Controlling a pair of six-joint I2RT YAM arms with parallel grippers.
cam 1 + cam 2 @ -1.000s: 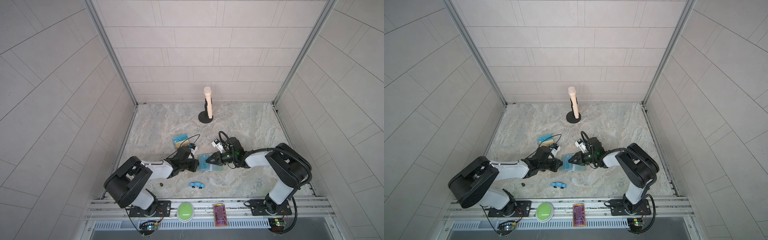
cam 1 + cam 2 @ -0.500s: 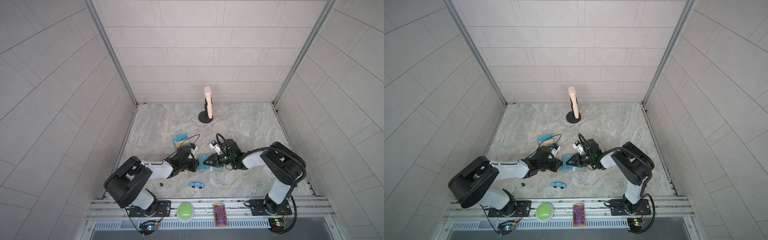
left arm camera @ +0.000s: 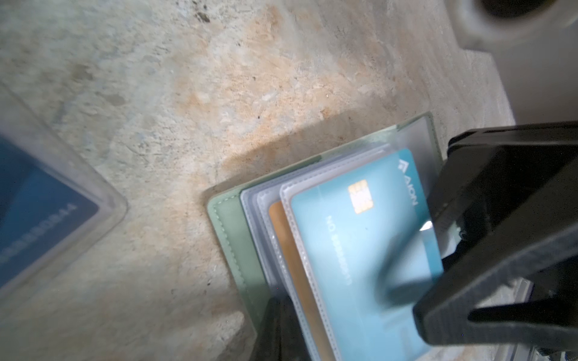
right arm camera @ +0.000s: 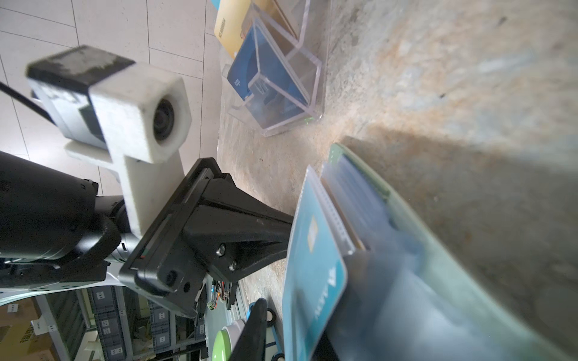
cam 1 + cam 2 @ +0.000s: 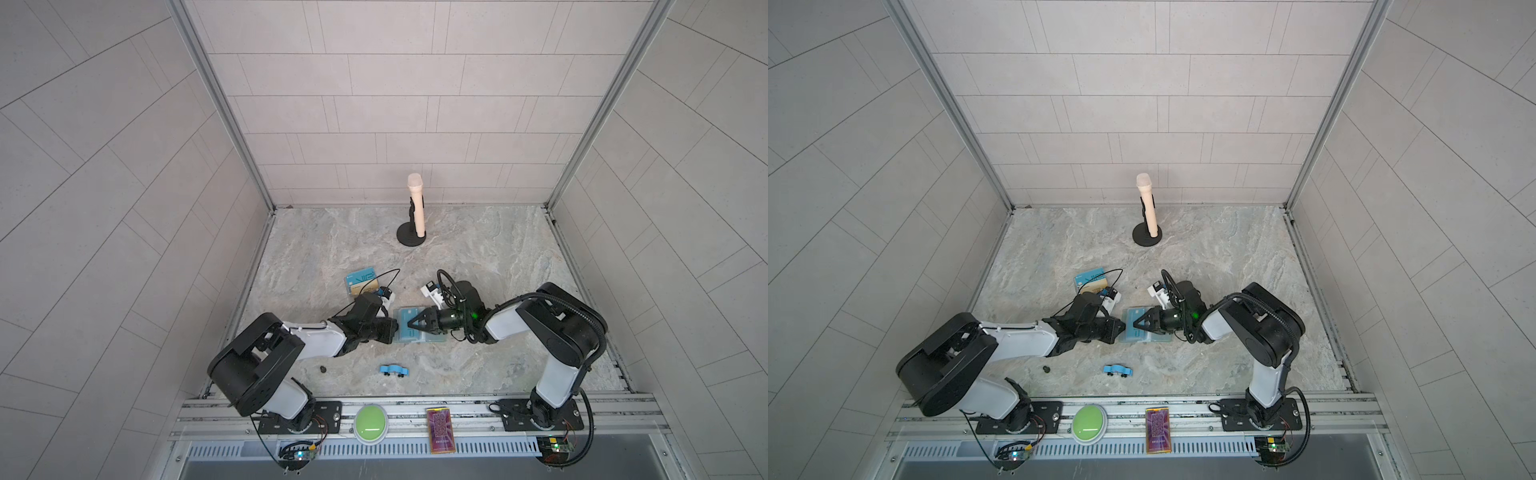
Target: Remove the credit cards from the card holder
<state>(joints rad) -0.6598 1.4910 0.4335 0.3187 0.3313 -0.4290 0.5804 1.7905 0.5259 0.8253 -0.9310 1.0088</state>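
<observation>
Right gripper point(image 5: 411, 328) edged leftward, jaws narrow about a credit card point(image 3: 359, 250), grip unclear; left gripper point(image 4: 287, 233), closed, touches card holder point(image 3: 231, 237).

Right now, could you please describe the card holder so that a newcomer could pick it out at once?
On the marble table, look where the left gripper and the right gripper meet, near the front. The card holder lies open there. Unlike the clear acrylic stand nearby, it is a mint-green booklet with clear sleeve pages.

Card holder point(image 5: 424, 337) flanks: left gripper point(image 5: 392, 331) and right gripper point(image 5: 409, 327) — both blocking.
Far side: acrylic stand point(image 4: 291, 115).
Near side: toy car point(image 5: 393, 369), apart.
</observation>
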